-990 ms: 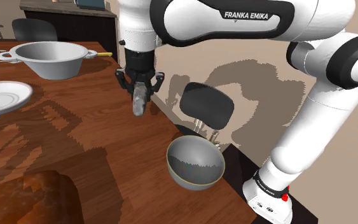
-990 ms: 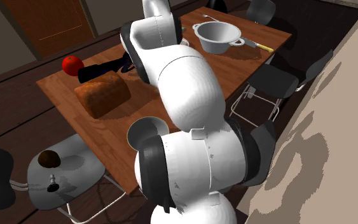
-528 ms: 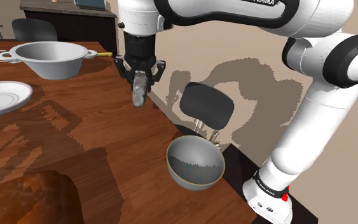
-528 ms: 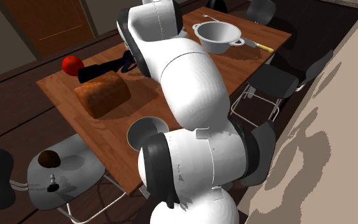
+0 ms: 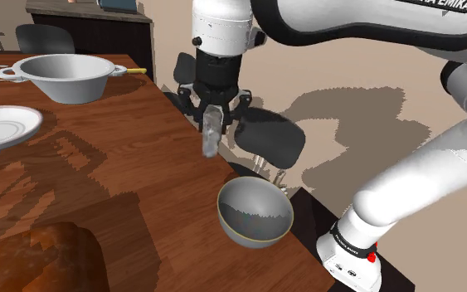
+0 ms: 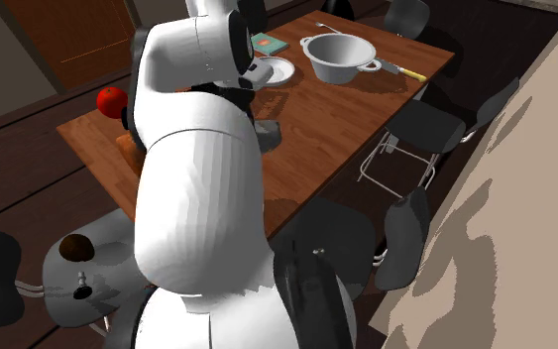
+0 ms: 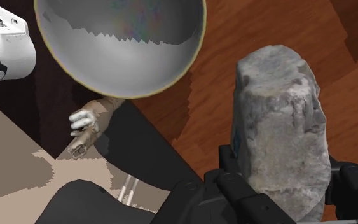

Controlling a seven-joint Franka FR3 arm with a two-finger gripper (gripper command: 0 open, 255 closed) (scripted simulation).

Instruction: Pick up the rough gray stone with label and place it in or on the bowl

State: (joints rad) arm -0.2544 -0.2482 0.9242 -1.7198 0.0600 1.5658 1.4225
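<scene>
Clasping the gray stone (upright), the claw hangs near the bowl.

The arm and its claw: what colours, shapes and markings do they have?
The arm is made of smooth, rounded white shells with dark bands at the joints. One dark band carries white lettering ending in EMIKA. The base has a small red mark. The claw is all black, with two blocky fingers.
</scene>
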